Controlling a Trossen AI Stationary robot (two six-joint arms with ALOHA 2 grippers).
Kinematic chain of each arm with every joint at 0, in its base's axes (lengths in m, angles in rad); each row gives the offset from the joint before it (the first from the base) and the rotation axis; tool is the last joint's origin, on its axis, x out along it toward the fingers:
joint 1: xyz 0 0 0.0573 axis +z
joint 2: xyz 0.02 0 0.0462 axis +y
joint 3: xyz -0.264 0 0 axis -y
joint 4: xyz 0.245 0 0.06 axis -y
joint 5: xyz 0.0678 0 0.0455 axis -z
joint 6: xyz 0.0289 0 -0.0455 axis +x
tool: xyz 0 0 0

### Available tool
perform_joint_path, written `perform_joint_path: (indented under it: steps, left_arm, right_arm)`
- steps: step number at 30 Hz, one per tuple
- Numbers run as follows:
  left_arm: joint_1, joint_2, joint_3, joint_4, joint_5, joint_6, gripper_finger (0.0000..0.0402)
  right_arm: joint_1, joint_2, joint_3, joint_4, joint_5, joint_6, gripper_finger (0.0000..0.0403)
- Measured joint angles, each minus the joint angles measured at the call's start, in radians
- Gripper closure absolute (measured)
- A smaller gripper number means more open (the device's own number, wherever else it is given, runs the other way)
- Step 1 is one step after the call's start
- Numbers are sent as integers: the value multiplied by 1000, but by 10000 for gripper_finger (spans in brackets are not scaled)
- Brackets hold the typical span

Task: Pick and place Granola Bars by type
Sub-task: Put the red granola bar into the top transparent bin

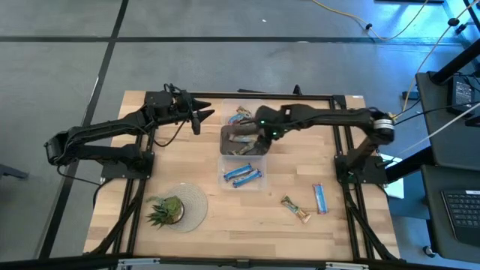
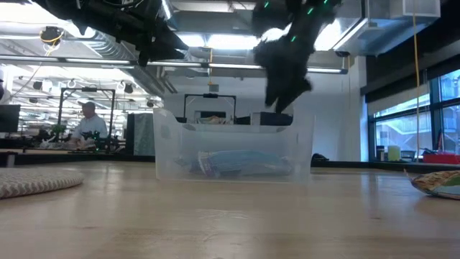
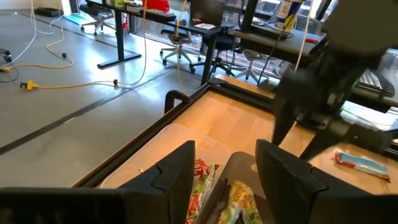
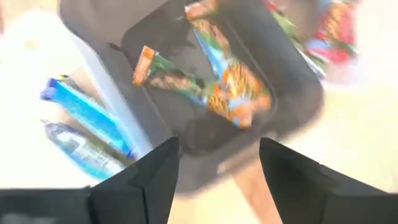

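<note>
R wrist: green-orange bars (image 4: 211, 81), dark bin (image 4: 292, 81)

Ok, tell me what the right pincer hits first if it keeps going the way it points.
Probably the dark bin below: the open right pincer points at its near wall, beside the orange-green bars. Depth unclear.

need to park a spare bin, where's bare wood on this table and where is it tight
Bare wood lies between the potted plant on its mat and the two loose bars at the near right, and along the near edge. The middle is crowded: dark bin, clear bin, with the right gripper over the dark one and the left gripper beside it.
</note>
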Motion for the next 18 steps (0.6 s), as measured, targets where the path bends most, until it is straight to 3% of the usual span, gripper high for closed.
perform_joint_path:
  steps: [7,18]
  left_arm:
    - [0,0,0,-3,0,1,237]
    - [-2,0,0,-5,4,0,238]
  right_arm:
    - [90,-197,-64,-218,99,246,178]
    - [388,-340,-309,-346,84,857,178]
